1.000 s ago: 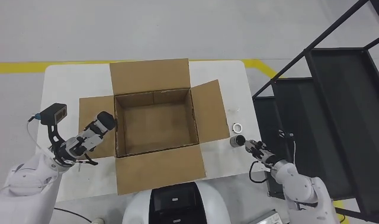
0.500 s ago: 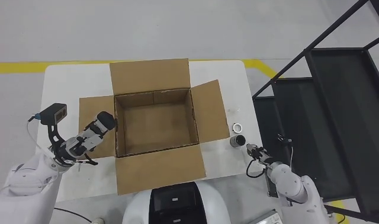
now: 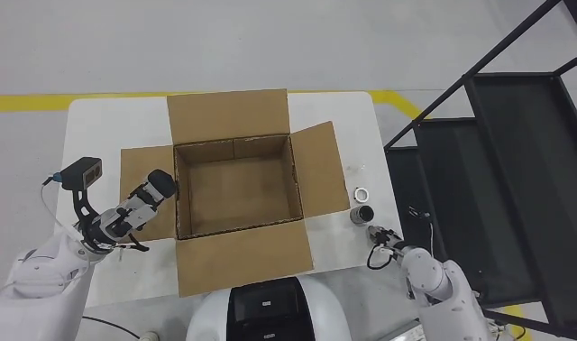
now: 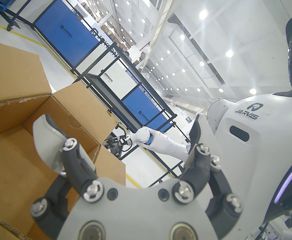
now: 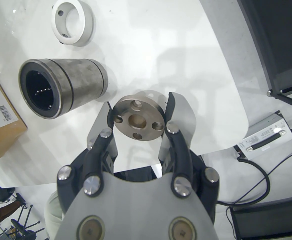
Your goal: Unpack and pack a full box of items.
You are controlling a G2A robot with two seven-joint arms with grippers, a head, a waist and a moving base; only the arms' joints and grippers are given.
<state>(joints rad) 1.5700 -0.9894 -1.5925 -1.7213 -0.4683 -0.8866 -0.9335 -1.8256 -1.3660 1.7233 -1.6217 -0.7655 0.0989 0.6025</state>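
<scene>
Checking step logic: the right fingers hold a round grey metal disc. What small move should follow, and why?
Probably lower the round grey metal disc onto the white table and open the fingers. The right gripper clamps its rim close beside the grey steel cylinder and white metal ring lying there, and the brown cardboard box is empty, suggesting unpacking.

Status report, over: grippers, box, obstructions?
Right gripper shut on flange disc. Left gripper open beside box. Box flaps open. Steel sleeve, white collar close to disc.

Brown box point(image 3: 230, 114), white ring point(image 5: 87, 29), grey disc point(image 5: 138, 121)
</scene>
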